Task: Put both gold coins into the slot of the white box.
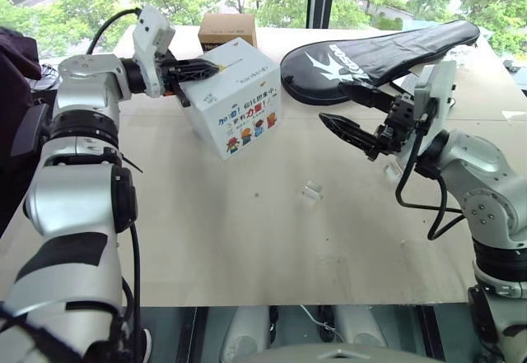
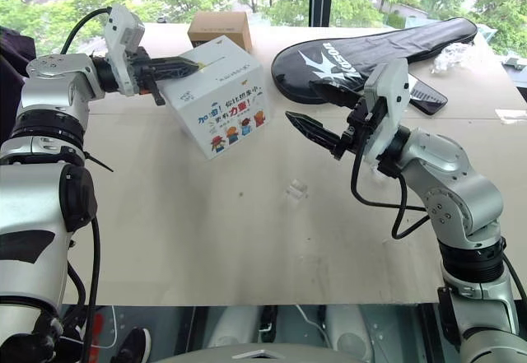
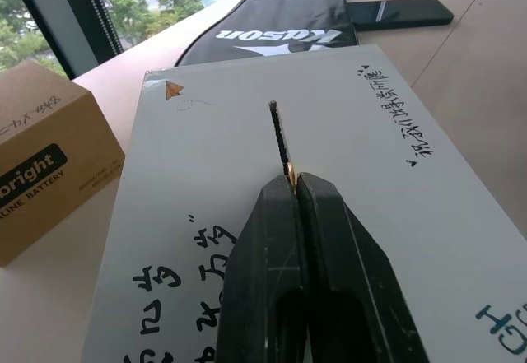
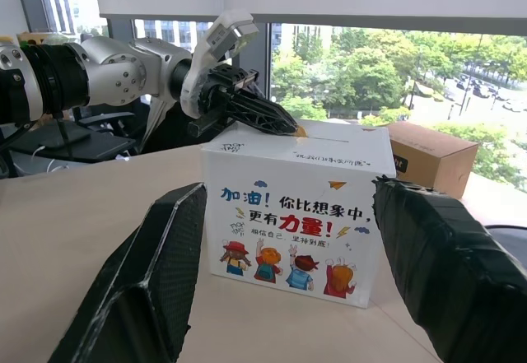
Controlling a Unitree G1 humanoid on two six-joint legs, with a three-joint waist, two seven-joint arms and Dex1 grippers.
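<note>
The white box (image 1: 239,104) with cartoon figures stands on the table at the far left, turned corner-on. My left gripper (image 3: 290,180) rests over its top, shut on a tiny gold coin (image 3: 290,168). The coin sits at the near end of the thin dark slot (image 3: 278,132) in the lid. In the right wrist view the coin (image 4: 300,131) glints at the left fingertips. My right gripper (image 2: 303,101) hangs open above the table to the right of the box, pointing toward it, with nothing between its fingers (image 4: 156,272).
A brown cardboard box (image 1: 226,30) stands right behind the white one. A black racket bag (image 1: 379,54) and a dark phone (image 2: 424,93) lie at the back right. Small clear plastic bits (image 1: 311,192) lie mid-table. Windows run along the table's far edge.
</note>
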